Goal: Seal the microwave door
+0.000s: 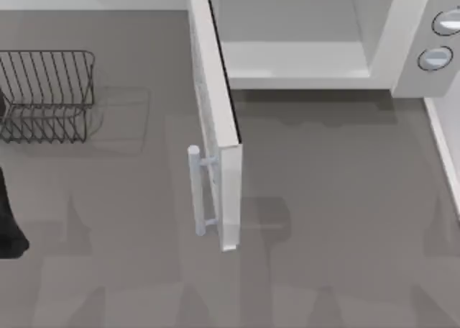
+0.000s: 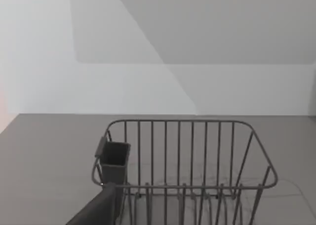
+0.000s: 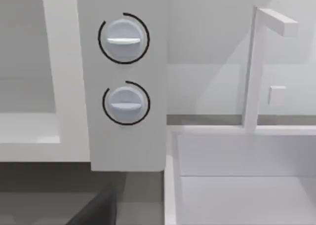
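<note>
Our left arm [image 1: 11, 220] reads as a plain black, rounded bulk, matte, no markings, cables or screws visible. In the left wrist view a dark grey, flat-sided, angular piece of our left gripper [image 2: 98, 207] juts in. The right wrist view shows a similar dark grey, smooth wedge of our right gripper [image 3: 96, 210].

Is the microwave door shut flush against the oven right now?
No, the microwave door stands swung wide open, jutting out over the table from the microwave body.

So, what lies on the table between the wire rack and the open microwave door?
Nothing: in the top view, bare grey table separates the wire rack from the microwave door.
</note>
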